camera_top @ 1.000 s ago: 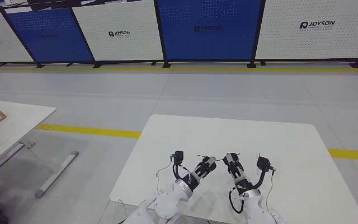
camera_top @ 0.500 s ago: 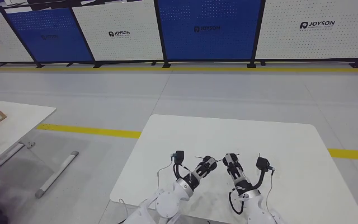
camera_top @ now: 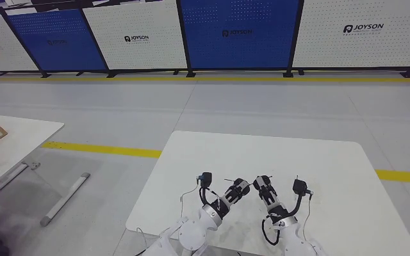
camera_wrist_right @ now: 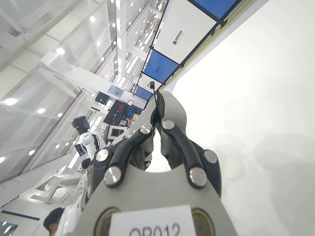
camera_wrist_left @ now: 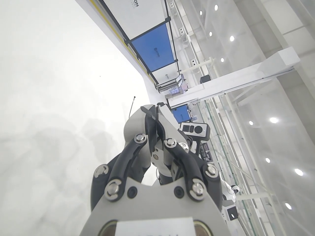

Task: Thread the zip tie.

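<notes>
A thin black zip tie is held by both grippers just above the white table (camera_top: 275,150), near its front edge. My left gripper (camera_top: 241,186) is shut on one end, and a thin black strand of the zip tie (camera_wrist_left: 132,106) sticks out past its fingertips. My right gripper (camera_top: 261,184) is shut on the other end, with the zip tie's small square head (camera_wrist_right: 152,85) poking out beyond the tips. The two grippers point toward each other, a short gap apart. The tie's middle part is hidden by the fingers.
The table stretches away bare beyond the grippers, with its front edge close under the arms. A second white table (camera_top: 25,137) stands off to the left across the floor. Blue and white panels (camera_top: 237,32) line the back.
The right gripper has shifted a little toward the left one, narrowing the gap. The left gripper has barely moved.
</notes>
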`<action>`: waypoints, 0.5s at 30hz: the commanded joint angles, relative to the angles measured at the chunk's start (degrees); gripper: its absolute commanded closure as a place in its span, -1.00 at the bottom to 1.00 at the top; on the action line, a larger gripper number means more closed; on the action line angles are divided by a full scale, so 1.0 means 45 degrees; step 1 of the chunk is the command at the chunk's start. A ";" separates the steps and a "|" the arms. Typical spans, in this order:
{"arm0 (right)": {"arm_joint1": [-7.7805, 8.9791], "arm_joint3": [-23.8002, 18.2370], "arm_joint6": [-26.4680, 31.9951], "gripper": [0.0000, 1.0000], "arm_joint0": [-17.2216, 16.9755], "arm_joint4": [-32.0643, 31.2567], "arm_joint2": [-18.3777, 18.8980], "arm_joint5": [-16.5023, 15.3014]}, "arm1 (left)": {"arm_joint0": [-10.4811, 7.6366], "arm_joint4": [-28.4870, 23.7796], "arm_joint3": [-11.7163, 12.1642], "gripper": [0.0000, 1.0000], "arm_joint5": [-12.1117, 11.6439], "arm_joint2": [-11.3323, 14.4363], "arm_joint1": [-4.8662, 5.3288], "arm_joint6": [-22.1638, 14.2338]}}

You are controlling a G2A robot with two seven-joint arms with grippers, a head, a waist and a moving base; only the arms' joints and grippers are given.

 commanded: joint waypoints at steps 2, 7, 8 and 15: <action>-0.0001 0.0010 0.0012 0.42 -0.0027 0.0006 0.0062 -0.0012 | -0.0013 0.0106 0.0032 1.00 0.0176 0.0023 -0.0007 -0.0018; 0.0001 -0.0066 0.0000 0.50 -0.0113 -0.0079 0.0137 -0.0063 | -0.0054 0.0156 0.0110 1.00 0.0434 0.0052 -0.0024 -0.0088; 0.0002 -0.0087 -0.0002 0.54 -0.0134 -0.0107 0.0154 -0.0072 | -0.0080 0.0168 0.0143 1.00 0.0486 0.0063 -0.0029 -0.0128; 0.0007 -0.0191 -0.0017 0.60 -0.0265 -0.0202 0.0276 -0.0094 | -0.0181 0.0189 0.0254 1.00 0.0681 0.0112 -0.0066 -0.0161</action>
